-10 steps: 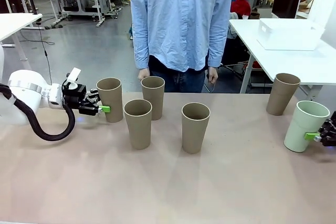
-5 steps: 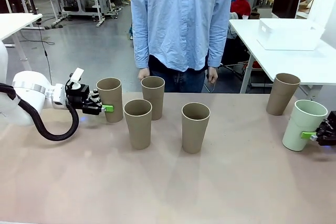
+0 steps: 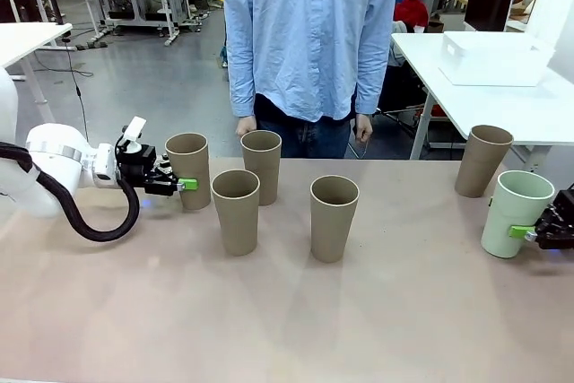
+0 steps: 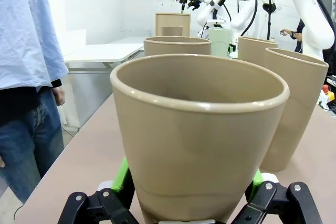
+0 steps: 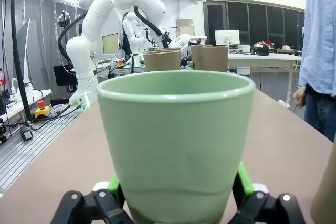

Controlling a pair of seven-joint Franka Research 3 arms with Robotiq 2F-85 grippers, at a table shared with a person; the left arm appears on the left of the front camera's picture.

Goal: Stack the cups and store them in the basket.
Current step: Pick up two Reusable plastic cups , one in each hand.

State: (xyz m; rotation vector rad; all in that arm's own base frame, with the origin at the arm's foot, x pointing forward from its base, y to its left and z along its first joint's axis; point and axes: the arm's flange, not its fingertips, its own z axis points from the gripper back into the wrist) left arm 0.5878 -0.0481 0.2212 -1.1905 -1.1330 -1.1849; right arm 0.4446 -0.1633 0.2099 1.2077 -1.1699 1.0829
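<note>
The counter (image 3: 287, 329) spans the front view; a person (image 3: 309, 33) in a light blue shirt stands at its far edge, well beyond both end effectors; the white basket (image 3: 495, 58) sits on a separate table, beyond the right end effector (image 3: 522, 231) and well apart from it. The left end effector (image 3: 186, 185) lies low and level at the counter's left side, its jaws spread wide around the leftmost tan cup (image 3: 188, 168), which stands upright between them; the right end effector is likewise spread wide, with the mint cup (image 3: 516, 208) standing on the counter between its fingers. Past the left end effector's cup, farther out from it, stand the near tan cup (image 3: 236, 211), the far tan cup (image 3: 261, 163) and the middle tan cup (image 3: 334, 217), all upright and apart from one another; the right tan cup (image 3: 482, 159) stands near the right end effector, on the person's side of it. In the left wrist view the green pads (image 4: 123, 174) sit just beside the tan cup's lower walls; in the right wrist view the right pads (image 5: 240, 182) flank the mint cup low down; whether either pair presses on its cup I cannot tell.
</note>
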